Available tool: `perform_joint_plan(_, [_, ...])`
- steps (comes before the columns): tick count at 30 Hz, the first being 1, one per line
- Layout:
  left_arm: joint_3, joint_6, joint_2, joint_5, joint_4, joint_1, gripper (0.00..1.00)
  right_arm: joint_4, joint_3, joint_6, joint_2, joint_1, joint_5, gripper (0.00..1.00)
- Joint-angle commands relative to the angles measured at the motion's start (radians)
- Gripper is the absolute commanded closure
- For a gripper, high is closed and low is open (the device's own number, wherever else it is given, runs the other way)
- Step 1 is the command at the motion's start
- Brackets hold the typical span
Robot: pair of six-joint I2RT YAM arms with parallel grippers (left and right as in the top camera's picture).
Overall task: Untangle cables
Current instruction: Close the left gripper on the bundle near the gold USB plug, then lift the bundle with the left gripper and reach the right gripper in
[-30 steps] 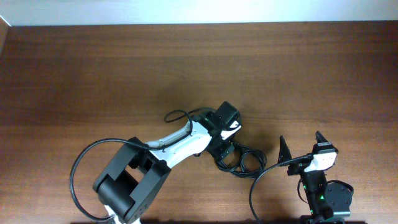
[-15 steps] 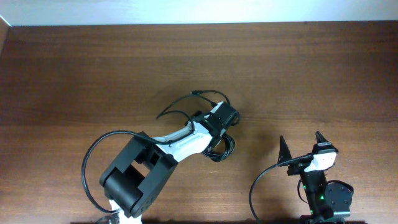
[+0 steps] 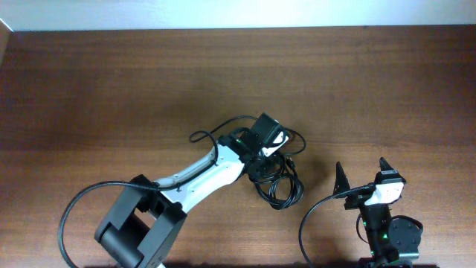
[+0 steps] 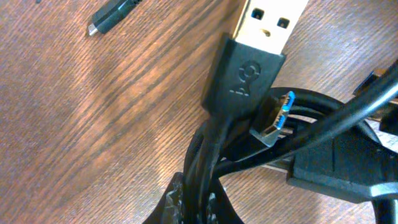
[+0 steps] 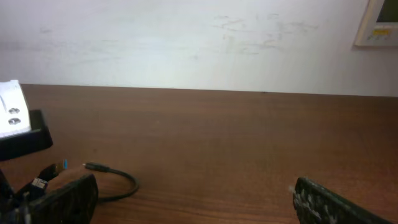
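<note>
The cables are thin black cords bunched in a tangle at mid-table, with loops trailing left and right. My left gripper stands over the tangle, shut on several strands. In the left wrist view the strands run up out of the left gripper. A black USB plug, a blue-tipped plug and a small plug lie just beyond. My right gripper is open to the right of the tangle, holding nothing. In its own view the right gripper faces a loose cable end.
Bare brown wood table stretches on all sides, with a white wall along its far edge. Thicker black wires arc from the arm bases at the lower left and lower right.
The left gripper has shut on the cables. It has risen a little, and the loops have spread out around it. The right arm has not moved.
</note>
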State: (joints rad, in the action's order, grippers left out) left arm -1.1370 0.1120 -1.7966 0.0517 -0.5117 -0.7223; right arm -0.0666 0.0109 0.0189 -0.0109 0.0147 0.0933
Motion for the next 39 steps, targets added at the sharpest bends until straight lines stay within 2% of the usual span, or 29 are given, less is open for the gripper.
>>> perform_joint_plan(1, [-0.006, -0.002, 0.025, -0.056, 0.007, -0.001, 1.0, -0.005, -0.005, -0.004, 0.007, 0.005, -0.019, 0.01])
perform_joint_plan(3, [-0.006, -0.003, 0.027, -0.065, 0.022, 0.01, 1.0, -0.005, -0.005, -0.003, 0.007, 0.005, -0.019, 0.01])
perform_joint_plan(5, [-0.006, -0.064, 0.032, -0.064, 0.039, 0.049, 1.0, 0.001, -0.005, 0.024, 0.007, 0.005, 0.05, 0.01])
perform_joint_plan(6, [-0.007, -0.158, 0.032, -0.064, 0.063, 0.095, 1.0, 0.005, -0.005, 0.104, 0.008, 0.005, 0.085, 0.01])
perform_joint_plan(8, [-0.007, -0.282, 0.032, -0.083, 0.085, 0.176, 1.0, -0.002, 0.003, 0.368, 0.007, 0.005, 0.11, 0.01])
perform_joint_plan(9, [-0.007, -0.307, 0.032, -0.129, 0.085, 0.218, 1.0, -0.01, 0.018, 0.421, 0.007, 0.005, 0.157, 0.01])
perform_joint_plan(11, [-0.006, -0.316, 0.032, -0.177, 0.082, 0.264, 1.0, -0.058, 0.064, 0.437, 0.006, 0.005, 0.237, 0.01])
perform_joint_plan(13, [-0.006, -0.454, 0.032, -0.179, 0.061, 0.283, 1.0, -0.214, 0.161, 0.45, -0.021, 0.005, 0.235, 0.01])
perform_joint_plan(15, [-0.006, -0.505, 0.032, -0.18, 0.055, 0.283, 1.0, -0.277, 0.244, 0.45, -0.079, 0.005, 0.236, 0.01])
perform_joint_plan(18, [-0.006, -0.576, 0.032, -0.187, 0.036, 0.282, 1.0, -0.425, 0.444, 0.449, -0.294, 0.005, 0.237, 0.01])
perform_joint_plan(20, [-0.006, -0.62, 0.032, -0.187, 0.029, 0.282, 1.0, -0.579, 0.622, 0.45, -0.55, 0.005, 0.262, 0.01])
perform_joint_plan(21, [-0.006, -0.62, 0.032, -0.187, 0.029, 0.282, 1.0, -0.602, 0.676, 0.45, -0.652, 0.005, 0.321, 0.01])
perform_joint_plan(24, [-0.006, -0.62, 0.032, -0.187, 0.028, 0.282, 1.0, -0.518, 0.713, 0.45, -0.873, 0.005, 0.563, 0.01])
perform_joint_plan(26, [-0.006, -0.62, 0.032, -0.187, 0.028, 0.282, 1.0, -0.403, 0.713, 0.45, -0.981, 0.005, 0.716, 0.01])
perform_joint_plan(28, [-0.006, -0.621, 0.032, -0.188, 0.029, 0.282, 1.0, -0.285, 0.713, 0.419, -1.09, 0.01, 0.975, 0.01])
perform_joint_plan(30, [-0.006, -0.674, 0.032, -0.2, 0.029, 0.277, 1.0, -0.278, 0.713, 0.344, -1.148, 0.053, 0.934, 0.19])
perform_joint_plan(32, [-0.006, -0.681, 0.032, -0.24, 0.029, 0.266, 1.0, -0.28, 0.713, 0.329, -1.174, 0.124, 0.792, 0.35])
perform_joint_plan(33, [-0.006, -0.681, 0.032, -0.24, 0.029, 0.266, 1.0, -0.281, 0.713, 0.329, -1.175, 0.163, 0.701, 0.38])
perform_joint_plan(37, [-0.006, -0.68, 0.032, -0.297, 0.03, 0.266, 1.0, -0.31, 0.713, 0.337, -1.175, 0.241, 0.455, 0.36])
perform_joint_plan(39, [-0.006, -0.68, 0.032, -0.299, 0.031, 0.264, 1.0, -0.335, 0.713, 0.356, -1.175, 0.242, 0.395, 0.32])
